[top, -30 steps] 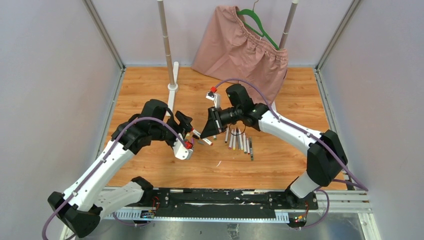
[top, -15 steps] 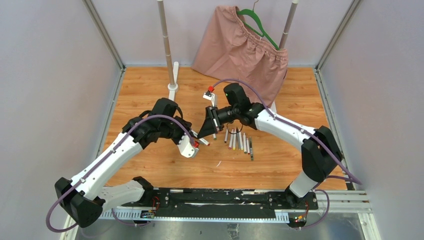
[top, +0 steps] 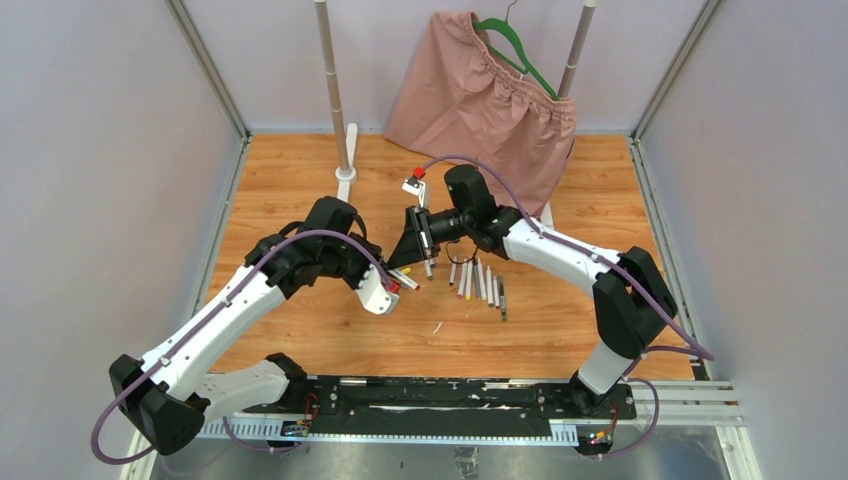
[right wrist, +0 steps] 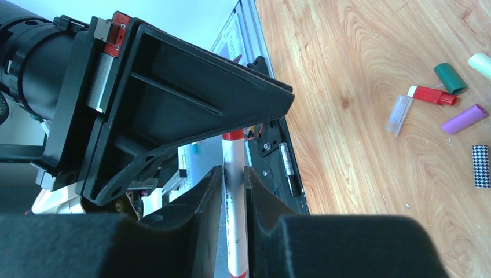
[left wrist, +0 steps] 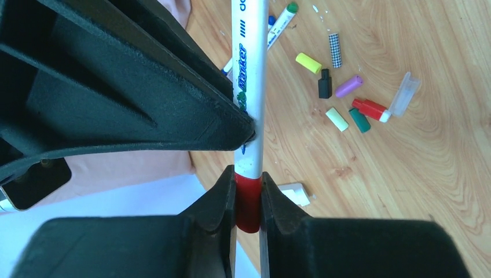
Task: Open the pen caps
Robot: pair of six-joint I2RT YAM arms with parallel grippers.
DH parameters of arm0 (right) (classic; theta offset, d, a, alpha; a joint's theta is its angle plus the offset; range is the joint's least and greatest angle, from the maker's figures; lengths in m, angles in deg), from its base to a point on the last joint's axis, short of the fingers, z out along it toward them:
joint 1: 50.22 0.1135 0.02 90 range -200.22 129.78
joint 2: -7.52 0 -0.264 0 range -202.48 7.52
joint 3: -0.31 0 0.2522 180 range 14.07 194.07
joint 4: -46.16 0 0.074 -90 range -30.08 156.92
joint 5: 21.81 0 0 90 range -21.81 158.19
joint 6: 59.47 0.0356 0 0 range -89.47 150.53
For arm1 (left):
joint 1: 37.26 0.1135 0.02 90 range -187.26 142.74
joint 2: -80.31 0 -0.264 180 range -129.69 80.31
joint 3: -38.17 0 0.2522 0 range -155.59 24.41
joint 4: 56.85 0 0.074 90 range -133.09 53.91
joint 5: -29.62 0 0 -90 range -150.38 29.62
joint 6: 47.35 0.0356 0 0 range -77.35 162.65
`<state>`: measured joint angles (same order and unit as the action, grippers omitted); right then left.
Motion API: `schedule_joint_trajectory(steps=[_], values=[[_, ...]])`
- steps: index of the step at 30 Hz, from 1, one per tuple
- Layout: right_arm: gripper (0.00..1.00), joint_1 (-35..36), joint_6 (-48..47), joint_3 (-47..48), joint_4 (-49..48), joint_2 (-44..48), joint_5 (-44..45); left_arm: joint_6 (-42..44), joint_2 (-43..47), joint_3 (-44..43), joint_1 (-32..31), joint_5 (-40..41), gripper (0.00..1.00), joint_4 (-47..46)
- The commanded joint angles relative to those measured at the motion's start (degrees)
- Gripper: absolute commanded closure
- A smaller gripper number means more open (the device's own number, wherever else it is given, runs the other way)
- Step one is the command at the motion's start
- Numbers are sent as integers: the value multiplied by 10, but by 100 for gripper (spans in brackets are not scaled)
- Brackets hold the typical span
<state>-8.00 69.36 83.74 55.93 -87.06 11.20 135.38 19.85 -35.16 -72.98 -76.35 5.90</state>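
Note:
A white pen with a red cap is held between both arms above the table. My left gripper is shut on the red cap. My right gripper is loosely around the white barrel, a short way up from the cap. In the top view the two grippers meet tip to tip, left gripper and right gripper. Several loose pen caps lie on the wood below: yellow, black, purple and green. A row of pens lies just right of the grippers.
A pink skirt on a green hanger hangs at the back between two rack posts. A clear cap and a checkered piece lie among the caps. A black rail runs along the near edge.
My left gripper's jaws have shut on the red cap. The right gripper has shifted slightly left with the pen.

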Motion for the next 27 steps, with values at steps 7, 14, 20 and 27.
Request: schedule_joint_trajectory(steps=[7,14,20,27], values=[[67,12,20,-26,-41,-6,-19,-42,-16,-30,-4,35,100,1],[90,13,26,-38,-51,-2,-6,-40,-17,-29,-4,38,100,1],[100,12,10,-51,-16,12,8,-33,-26,-18,-3,83,100,1],[100,9,-39,-130,66,70,40,-21,-53,7,38,130,100,-60]])
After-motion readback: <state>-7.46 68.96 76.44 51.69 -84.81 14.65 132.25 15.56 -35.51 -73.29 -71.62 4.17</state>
